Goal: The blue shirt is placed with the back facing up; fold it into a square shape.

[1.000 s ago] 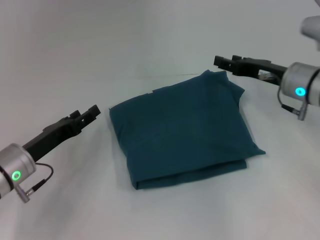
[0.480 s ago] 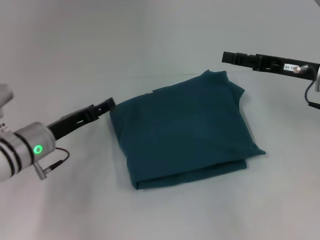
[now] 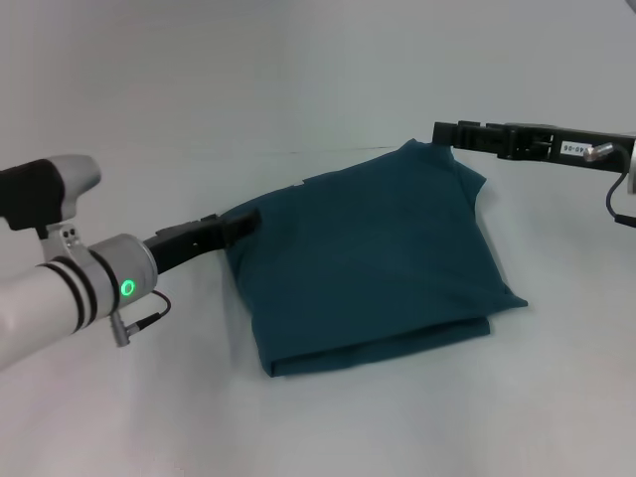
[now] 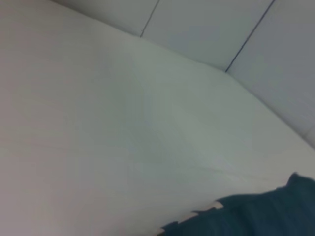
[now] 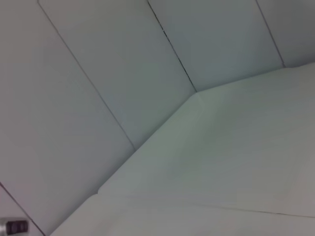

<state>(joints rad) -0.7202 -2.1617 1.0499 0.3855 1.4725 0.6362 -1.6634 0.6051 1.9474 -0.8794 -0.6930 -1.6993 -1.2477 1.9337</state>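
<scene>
The blue shirt (image 3: 368, 258) lies folded into a rough square in the middle of the white table (image 3: 298, 89), with layered edges along its near side. My left gripper (image 3: 246, 219) reaches in from the left, and its tip is at the shirt's far left corner, over the edge of the fabric. My right gripper (image 3: 444, 132) is stretched in from the right, its tip just above the shirt's far right corner. The left wrist view catches only a strip of the blue shirt (image 4: 261, 219) against the table. The right wrist view shows no shirt.
The white tabletop (image 3: 556, 397) spreads bare around the shirt on all sides. Pale wall panels (image 5: 98, 73) stand behind the table's far edge.
My left gripper has advanced rightward from beside the shirt to its far left corner. My right gripper swung outward, then edged back left toward the far right corner. The shirt has not moved.
</scene>
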